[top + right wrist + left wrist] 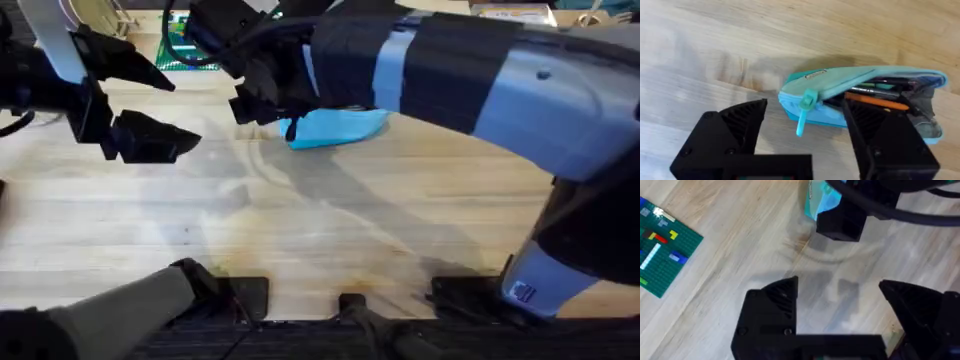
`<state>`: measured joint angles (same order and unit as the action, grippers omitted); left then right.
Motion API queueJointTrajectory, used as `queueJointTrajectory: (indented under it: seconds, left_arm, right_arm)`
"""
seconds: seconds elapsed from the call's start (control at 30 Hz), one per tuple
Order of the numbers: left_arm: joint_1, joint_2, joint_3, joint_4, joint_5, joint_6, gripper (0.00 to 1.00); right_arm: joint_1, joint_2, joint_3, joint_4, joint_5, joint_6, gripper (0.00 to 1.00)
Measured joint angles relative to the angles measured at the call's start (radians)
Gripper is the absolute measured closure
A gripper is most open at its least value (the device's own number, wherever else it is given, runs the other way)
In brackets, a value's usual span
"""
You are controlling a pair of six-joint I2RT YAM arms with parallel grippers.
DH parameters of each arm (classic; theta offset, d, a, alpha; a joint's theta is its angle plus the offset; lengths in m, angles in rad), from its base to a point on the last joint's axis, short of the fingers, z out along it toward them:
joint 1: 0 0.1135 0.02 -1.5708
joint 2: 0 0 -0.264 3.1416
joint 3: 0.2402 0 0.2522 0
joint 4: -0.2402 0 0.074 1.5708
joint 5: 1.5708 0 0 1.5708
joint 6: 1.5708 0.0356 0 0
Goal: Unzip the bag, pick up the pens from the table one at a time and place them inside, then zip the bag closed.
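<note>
Your work surface is the table [300, 230], light wood planks with visible grain, and its near stretch in front of the arm bases lies bare. Farther out on your left, the left gripper [165, 105] hangs above the wood with its two black fingers spread well apart and nothing between them; its wrist camera shows the same wide gap over bare planks [837, 305]. Beyond that, across the middle, your right arm reaches in from the lower right, and the right gripper [268, 103] sits at the left end of the bag [335, 127]. Its wrist view shows the black fingers [740, 127] apart, straddling the zip-pull end of the pouch [860, 100] without closing on it. The zip pull [805, 107] hangs down at that near end, between the fingers. The bag lies on its side on the table, its zip open along most of the length, and the pens [885, 90] show inside the gap, dark sticks together with one orange one. At the far left, past the left gripper, a green Lego baseplate [662, 255] with a few coloured bricks rests flat on the wood.
</note>
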<state>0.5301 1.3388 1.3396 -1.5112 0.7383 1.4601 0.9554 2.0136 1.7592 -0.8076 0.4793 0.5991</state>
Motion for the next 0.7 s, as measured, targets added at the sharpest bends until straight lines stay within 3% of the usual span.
queueJointTrajectory:
  seconds: [0.7]
  left_arm:
    - [0.0, 0.0, 0.0, 0.0, 0.002, 0.0, 0.007]
  right_arm:
    - [0.0, 0.009, 0.0, 0.025, 0.003, -0.058, 0.196]
